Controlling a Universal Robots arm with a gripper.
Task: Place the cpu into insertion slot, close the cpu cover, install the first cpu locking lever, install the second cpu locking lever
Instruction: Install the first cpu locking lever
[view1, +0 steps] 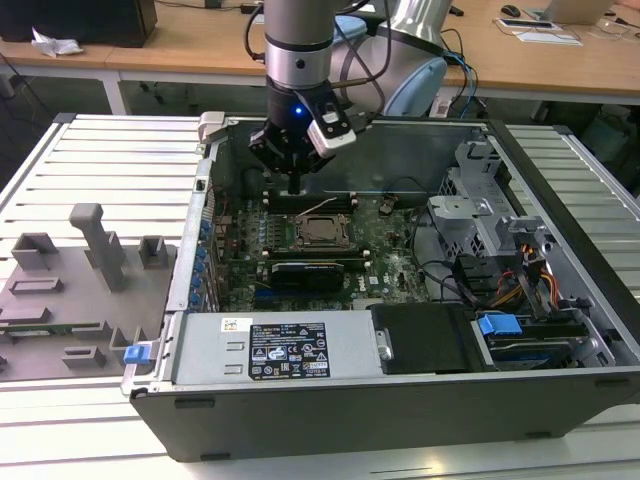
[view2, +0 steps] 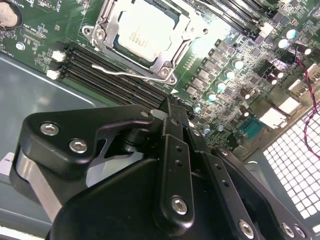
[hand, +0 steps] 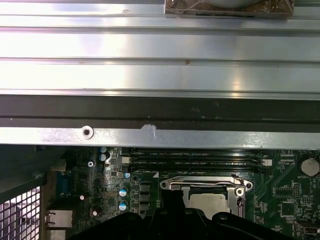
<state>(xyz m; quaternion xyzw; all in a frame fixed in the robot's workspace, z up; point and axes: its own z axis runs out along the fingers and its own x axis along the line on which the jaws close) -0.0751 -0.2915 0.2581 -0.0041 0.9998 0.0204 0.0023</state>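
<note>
Wooden desks back the exterior view, where the gripper hangs upright over the motherboard, just behind the cpu; in the second wrist view its fingers look together, empty; the cpu cover frames the seated chip

Exterior view looks down from the front onto the open computer case. Both wrist views sit close above my motherboard, sharing the insertion slot.
</note>
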